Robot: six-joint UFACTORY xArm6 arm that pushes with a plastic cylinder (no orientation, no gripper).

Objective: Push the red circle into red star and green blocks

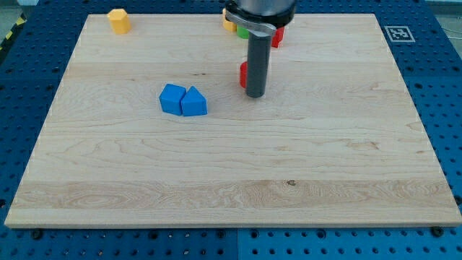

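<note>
In the one camera view, my tip (255, 94) rests on the wooden board (216, 180) a little above its middle, and the red circle (244, 74) shows only as a sliver at the rod's left edge, touching it or very nearly so; most of that block is hidden behind the rod. There is no hand here to open or close, only the bare rod, which grips nothing and can only shove. Toward the view's top, partly covered by the arm's dark body, sit a green block (243, 32), a red block (277, 36) that I take for the red star though its shape cannot be made out, and a sliver of yellow block (228, 24) beside them. Two blue blocks (182, 100) lie touching each other to the view's left of the tip, and a yellow block (119, 20) stands near the board's top left corner. I judge the step in hand to be getting into place for the push, which has not begun. The next move calls for getting the tip under the circle, on its bottom side, then driving it straight toward the view's top.
</note>
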